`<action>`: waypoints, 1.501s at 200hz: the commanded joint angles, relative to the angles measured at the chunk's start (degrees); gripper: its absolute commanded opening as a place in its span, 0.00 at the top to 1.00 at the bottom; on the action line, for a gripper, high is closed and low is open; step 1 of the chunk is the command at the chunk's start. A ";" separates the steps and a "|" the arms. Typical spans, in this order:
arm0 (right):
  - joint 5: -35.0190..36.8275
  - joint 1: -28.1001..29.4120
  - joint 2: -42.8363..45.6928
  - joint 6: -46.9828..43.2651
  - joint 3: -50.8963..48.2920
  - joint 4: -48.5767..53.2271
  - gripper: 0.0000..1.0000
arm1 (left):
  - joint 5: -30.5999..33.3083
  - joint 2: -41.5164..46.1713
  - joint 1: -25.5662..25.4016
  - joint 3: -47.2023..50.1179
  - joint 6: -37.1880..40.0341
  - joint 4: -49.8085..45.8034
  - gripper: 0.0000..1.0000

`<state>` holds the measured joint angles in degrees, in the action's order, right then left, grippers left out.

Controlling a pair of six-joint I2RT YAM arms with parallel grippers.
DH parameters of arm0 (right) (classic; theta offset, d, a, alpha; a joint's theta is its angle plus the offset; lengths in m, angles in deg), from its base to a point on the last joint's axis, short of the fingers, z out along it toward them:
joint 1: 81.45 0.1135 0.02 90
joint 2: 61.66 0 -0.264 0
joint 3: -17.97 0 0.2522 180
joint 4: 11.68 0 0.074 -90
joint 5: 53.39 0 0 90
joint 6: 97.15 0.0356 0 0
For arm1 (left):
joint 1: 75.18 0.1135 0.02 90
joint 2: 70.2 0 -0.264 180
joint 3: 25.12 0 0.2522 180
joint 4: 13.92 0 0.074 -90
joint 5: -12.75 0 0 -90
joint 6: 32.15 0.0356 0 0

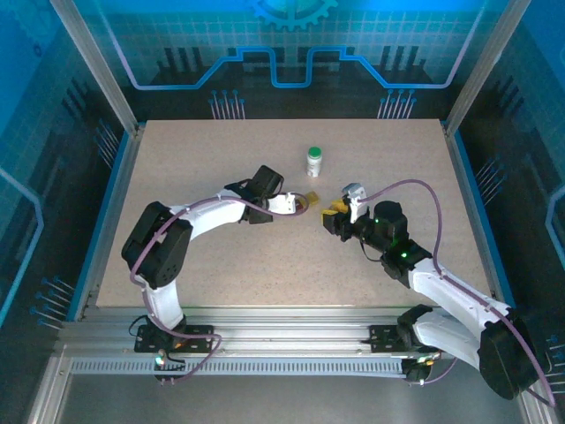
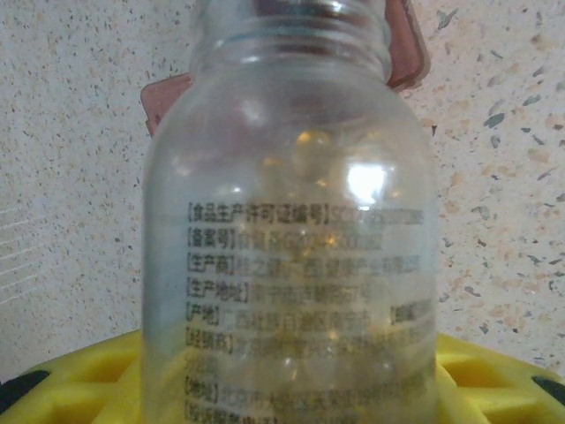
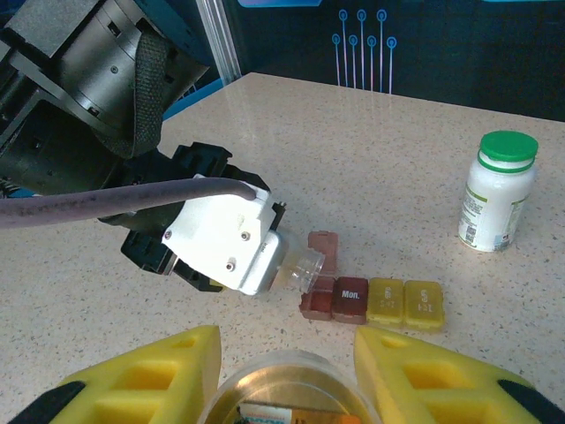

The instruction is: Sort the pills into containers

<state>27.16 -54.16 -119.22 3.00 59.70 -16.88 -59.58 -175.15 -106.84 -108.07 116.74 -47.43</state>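
Note:
My left gripper (image 1: 298, 204) is shut on a clear, uncapped bottle (image 2: 291, 221) that lies tilted. Round pale-yellow pills (image 2: 311, 150) show inside it. Its mouth (image 3: 305, 269) hangs over the open end compartment (image 3: 316, 305) of a pill organizer strip (image 3: 388, 300) with red-brown and yellow cells. My right gripper (image 3: 287, 380) sits just right of the strip, shut on a round clear-amber vial (image 3: 287, 393) seen end-on. A white bottle with a green cap (image 3: 497, 190) stands upright behind the strip.
The organizer's red-brown lid (image 2: 402, 53) stands flipped up behind the clear bottle's neck. Both grippers are close together at the middle of the speckled table (image 1: 221, 159). A metal frame and blue walls run round the table edges.

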 commanded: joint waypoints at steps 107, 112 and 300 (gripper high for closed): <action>-1.07 -0.79 1.31 1.01 -0.30 -1.87 0.81 | 6.88 -5.17 -2.63 -5.64 8.88 -3.64 1.00; -1.06 -0.76 1.31 1.05 -0.28 -1.87 0.81 | 7.29 -5.26 -2.51 -5.69 9.45 -3.56 1.00; -2.13 -0.78 0.56 2.24 -0.08 -2.06 0.81 | 13.51 -5.42 -4.05 -7.98 13.69 -4.72 1.00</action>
<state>25.63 -54.16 -118.66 4.55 59.70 -16.90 -46.60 -180.83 -111.28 -114.89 131.32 -50.58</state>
